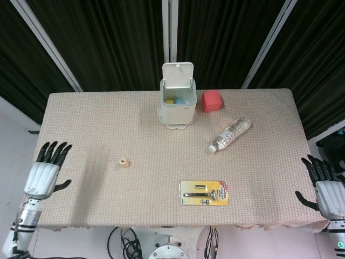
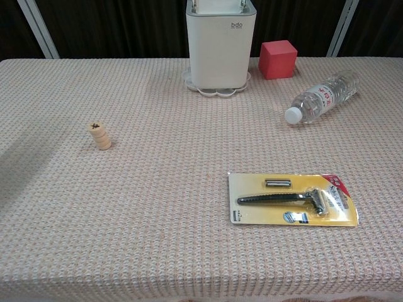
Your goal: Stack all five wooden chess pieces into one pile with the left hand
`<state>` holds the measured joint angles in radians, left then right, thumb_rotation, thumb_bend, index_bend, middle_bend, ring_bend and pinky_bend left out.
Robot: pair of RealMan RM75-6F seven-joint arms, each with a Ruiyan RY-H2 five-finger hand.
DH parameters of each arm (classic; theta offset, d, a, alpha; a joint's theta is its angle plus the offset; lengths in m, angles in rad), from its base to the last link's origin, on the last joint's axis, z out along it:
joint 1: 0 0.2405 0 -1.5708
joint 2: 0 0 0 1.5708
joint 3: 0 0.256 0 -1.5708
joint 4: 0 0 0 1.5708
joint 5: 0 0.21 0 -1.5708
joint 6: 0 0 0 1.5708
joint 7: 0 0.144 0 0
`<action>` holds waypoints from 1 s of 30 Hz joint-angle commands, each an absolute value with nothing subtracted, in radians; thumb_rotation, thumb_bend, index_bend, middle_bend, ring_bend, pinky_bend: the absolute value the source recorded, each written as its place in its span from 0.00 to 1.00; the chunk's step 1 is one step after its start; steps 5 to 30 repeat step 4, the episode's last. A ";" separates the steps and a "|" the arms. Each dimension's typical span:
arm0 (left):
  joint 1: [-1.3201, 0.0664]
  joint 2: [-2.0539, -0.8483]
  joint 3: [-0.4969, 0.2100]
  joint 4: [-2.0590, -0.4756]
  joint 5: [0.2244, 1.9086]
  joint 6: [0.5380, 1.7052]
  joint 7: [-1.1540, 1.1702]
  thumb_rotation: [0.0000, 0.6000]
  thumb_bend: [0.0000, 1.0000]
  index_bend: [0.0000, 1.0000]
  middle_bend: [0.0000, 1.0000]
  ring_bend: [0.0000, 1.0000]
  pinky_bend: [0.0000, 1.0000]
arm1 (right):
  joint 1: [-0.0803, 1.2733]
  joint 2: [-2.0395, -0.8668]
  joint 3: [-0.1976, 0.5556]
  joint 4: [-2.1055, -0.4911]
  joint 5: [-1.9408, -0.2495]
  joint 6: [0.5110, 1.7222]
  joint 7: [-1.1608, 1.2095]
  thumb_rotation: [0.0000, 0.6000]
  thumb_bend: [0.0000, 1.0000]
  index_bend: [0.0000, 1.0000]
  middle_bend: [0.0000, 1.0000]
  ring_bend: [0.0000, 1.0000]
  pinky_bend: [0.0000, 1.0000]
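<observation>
A small pile (image 2: pixel 99 136) of wooden chess pieces stands upright on the left half of the table (image 1: pixel 108 113), roughly midway between the far and near edges; the top piece bears a dark mark. How many pieces make up the pile cannot be told from either view. Nothing touches it.

The left hand (image 1: pixel 46 171) hangs at the table's left edge, near the front left corner, well apart from the pile, its fingers spread and holding nothing. The right hand (image 1: pixel 325 186) sits off the right edge near the front right corner, fingers likewise apart and empty. Neither hand shows in the chest view.

At the middle of the far edge stands a white bin (image 1: pixel 178 102) with its lid raised, on a scalloped tray. Just beside it to the right sits a red cube (image 1: pixel 212 101). A clear bottle (image 1: pixel 230 134) lies on its side toward the right edge. A razor in a yellow pack (image 1: pixel 204 193) lies flat near the front edge, right of centre.
</observation>
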<state>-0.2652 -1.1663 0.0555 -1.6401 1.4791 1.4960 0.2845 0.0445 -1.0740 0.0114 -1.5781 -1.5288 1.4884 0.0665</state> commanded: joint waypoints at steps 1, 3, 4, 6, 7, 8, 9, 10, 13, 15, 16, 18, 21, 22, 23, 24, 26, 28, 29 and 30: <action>-0.218 -1.115 0.087 -1.641 1.475 1.503 0.301 0.79 0.03 0.04 0.01 0.00 0.00 | 0.029 -1.080 0.005 -1.593 -1.539 1.507 0.028 1.00 0.18 0.00 0.00 0.00 0.00; -0.205 -1.114 0.084 -1.637 1.477 1.513 0.288 0.72 0.03 0.04 0.01 0.00 0.00 | 0.028 -1.078 0.005 -1.602 -1.542 1.510 0.024 1.00 0.18 0.00 0.00 0.00 0.00; -0.199 -1.116 0.082 -1.634 1.478 1.519 0.281 0.71 0.03 0.04 0.01 0.00 0.00 | 0.027 -1.077 0.005 -1.605 -1.544 1.511 0.024 1.00 0.18 0.00 0.00 0.00 0.00; -0.199 -1.116 0.082 -1.634 1.478 1.519 0.281 0.71 0.03 0.04 0.01 0.00 0.00 | 0.027 -1.077 0.005 -1.605 -1.544 1.511 0.024 1.00 0.18 0.00 0.00 0.00 0.00; -0.199 -1.116 0.082 -1.634 1.478 1.519 0.281 0.71 0.03 0.04 0.01 0.00 0.00 | 0.027 -1.077 0.005 -1.605 -1.544 1.511 0.024 1.00 0.18 0.00 0.00 0.00 0.00; -0.199 -1.116 0.082 -1.634 1.478 1.519 0.281 0.71 0.03 0.04 0.01 0.00 0.00 | 0.027 -1.077 0.005 -1.605 -1.544 1.511 0.024 1.00 0.18 0.00 0.00 0.00 0.00; -0.199 -1.116 0.082 -1.634 1.478 1.519 0.281 0.71 0.03 0.04 0.01 0.00 0.00 | 0.027 -1.077 0.005 -1.605 -1.544 1.511 0.024 1.00 0.18 0.00 0.00 0.00 0.00; -0.199 -1.116 0.082 -1.634 1.478 1.519 0.281 0.71 0.03 0.04 0.01 0.00 0.00 | 0.027 -1.077 0.005 -1.605 -1.544 1.511 0.024 1.00 0.18 0.00 0.00 0.00 0.00; -0.199 -1.116 0.082 -1.634 1.478 1.519 0.281 0.71 0.03 0.04 0.01 0.00 0.00 | 0.027 -1.077 0.005 -1.605 -1.544 1.511 0.024 1.00 0.18 0.00 0.00 0.00 0.00; -0.199 -1.116 0.082 -1.634 1.478 1.519 0.281 0.71 0.03 0.04 0.01 0.00 0.00 | 0.027 -1.077 0.005 -1.605 -1.544 1.511 0.024 1.00 0.18 0.00 0.00 0.00 0.00; -0.199 -1.116 0.082 -1.634 1.478 1.519 0.281 0.71 0.03 0.04 0.01 0.00 0.00 | 0.027 -1.077 0.005 -1.605 -1.544 1.511 0.024 1.00 0.18 0.00 0.00 0.00 0.00; -0.199 -1.116 0.082 -1.634 1.478 1.519 0.281 0.71 0.03 0.04 0.01 0.00 0.00 | 0.027 -1.077 0.005 -1.605 -1.544 1.511 0.024 1.00 0.18 0.00 0.00 0.00 0.00; -0.199 -1.116 0.082 -1.634 1.478 1.519 0.281 0.71 0.03 0.04 0.01 0.00 0.00 | 0.027 -1.077 0.005 -1.605 -1.544 1.511 0.024 1.00 0.18 0.00 0.00 0.00 0.00; -0.199 -1.116 0.082 -1.634 1.478 1.519 0.281 0.71 0.03 0.04 0.01 0.00 0.00 | 0.027 -1.077 0.005 -1.605 -1.544 1.511 0.024 1.00 0.18 0.00 0.00 0.00 0.00; -0.199 -1.116 0.082 -1.634 1.478 1.519 0.281 0.71 0.03 0.04 0.01 0.00 0.00 | 0.027 -1.077 0.005 -1.605 -1.544 1.511 0.024 1.00 0.18 0.00 0.00 0.00 0.00; -0.199 -1.116 0.082 -1.634 1.478 1.519 0.281 0.71 0.03 0.04 0.01 0.00 0.00 | 0.027 -1.077 0.005 -1.605 -1.544 1.511 0.024 1.00 0.18 0.00 0.00 0.00 0.00; -0.199 -1.116 0.082 -1.634 1.478 1.519 0.281 0.71 0.03 0.04 0.01 0.00 0.00 | 0.027 -1.077 0.005 -1.605 -1.544 1.511 0.024 1.00 0.18 0.00 0.00 0.00 0.00; -0.199 -1.116 0.082 -1.634 1.478 1.519 0.281 0.71 0.03 0.04 0.01 0.00 0.00 | 0.027 -1.077 0.005 -1.605 -1.544 1.511 0.024 1.00 0.18 0.00 0.00 0.00 0.00; -0.199 -1.116 0.082 -1.634 1.478 1.519 0.281 0.71 0.03 0.04 0.01 0.00 0.00 | 0.027 -1.077 0.005 -1.605 -1.544 1.511 0.024 1.00 0.18 0.00 0.00 0.00 0.00; -0.199 -1.116 0.082 -1.634 1.478 1.519 0.281 0.71 0.03 0.04 0.01 0.00 0.00 | 0.027 -1.077 0.005 -1.605 -1.544 1.511 0.024 1.00 0.18 0.00 0.00 0.00 0.00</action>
